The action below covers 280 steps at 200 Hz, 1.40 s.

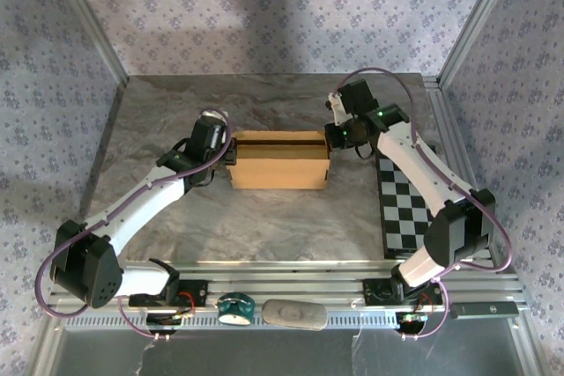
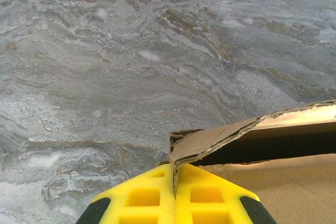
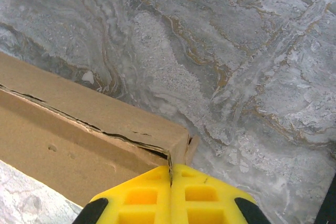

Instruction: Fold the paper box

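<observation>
The paper box (image 1: 278, 163), plain tan cardboard, sits as a shallow rectangular box in the middle of the marble table (image 1: 264, 226). My left gripper (image 1: 231, 151) is at its left end. In the left wrist view the yellow fingers (image 2: 142, 198) are shut on the thin end wall of the box (image 2: 273, 182), beside a torn, raised corner flap (image 2: 210, 141). My right gripper (image 1: 333, 136) is at the right end. There its yellow fingers (image 3: 205, 195) are shut on the corner edge of the box (image 3: 63, 145), where a lid seam gapes slightly.
A black-and-white checkered board (image 1: 410, 209) lies flat to the right of the box. On the near rail rest a teal object (image 1: 236, 307), a grey oval pad (image 1: 294, 313) and a black bar (image 1: 485, 309). Metal frame posts rise at the table's corners.
</observation>
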Available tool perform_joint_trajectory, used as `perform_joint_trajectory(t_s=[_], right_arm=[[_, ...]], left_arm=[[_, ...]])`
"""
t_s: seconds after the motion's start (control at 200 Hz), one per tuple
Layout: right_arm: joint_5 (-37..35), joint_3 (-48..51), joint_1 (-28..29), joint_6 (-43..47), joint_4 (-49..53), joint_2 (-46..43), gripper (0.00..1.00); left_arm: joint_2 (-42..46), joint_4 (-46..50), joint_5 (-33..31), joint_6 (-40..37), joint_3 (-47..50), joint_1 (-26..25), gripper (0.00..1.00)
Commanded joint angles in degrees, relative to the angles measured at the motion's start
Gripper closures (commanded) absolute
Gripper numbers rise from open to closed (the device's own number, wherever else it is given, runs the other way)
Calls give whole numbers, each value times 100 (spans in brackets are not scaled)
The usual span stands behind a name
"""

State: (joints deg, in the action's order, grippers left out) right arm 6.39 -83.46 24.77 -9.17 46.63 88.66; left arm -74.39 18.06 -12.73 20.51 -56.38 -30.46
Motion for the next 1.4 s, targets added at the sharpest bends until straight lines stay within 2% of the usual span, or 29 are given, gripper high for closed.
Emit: perform_joint_trajectory(t_s=[0.0,0.45,1.394], right_arm=[[-156,175,90,-544,-182,-192,100],[-351,602,327,-1006,-473,-460,100],[-1354,2143,1009,-1406,-1405,-1431,100]], left_arm=[[-119,378,54,145,-53,-88,100],[-127,369,-28,254,17,-178,100],[155,79,21,462,544,-194,100]])
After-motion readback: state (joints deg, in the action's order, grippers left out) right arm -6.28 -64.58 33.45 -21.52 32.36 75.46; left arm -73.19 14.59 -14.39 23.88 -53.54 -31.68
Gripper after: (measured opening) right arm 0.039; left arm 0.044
